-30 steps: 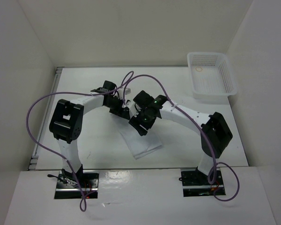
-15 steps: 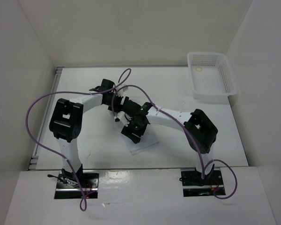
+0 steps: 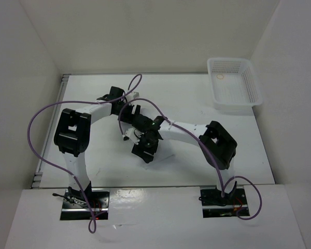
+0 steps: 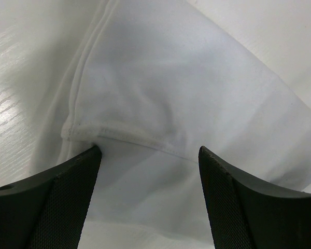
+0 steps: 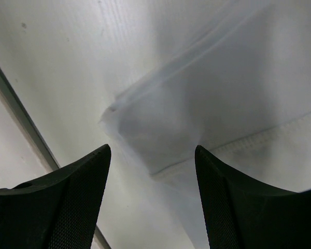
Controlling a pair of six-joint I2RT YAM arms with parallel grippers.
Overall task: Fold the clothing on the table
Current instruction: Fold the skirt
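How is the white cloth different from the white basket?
The clothing is soft and creased, lying flat; the basket is stiff mesh with raised walls. The clothing lies under the left gripper and right gripper; the basket stands apart, far right. Both are white.

Left arm (image 3: 72, 136): elbow raised, forearm reaching inward, wrist bent down. Right arm (image 3: 189, 129): elbow near its base, forearm stretched low to the left. The wrists sit close together. Left tool (image 4: 149, 153) points down, jaws spread wide. Right tool (image 5: 151, 150) points down, jaws apart too.
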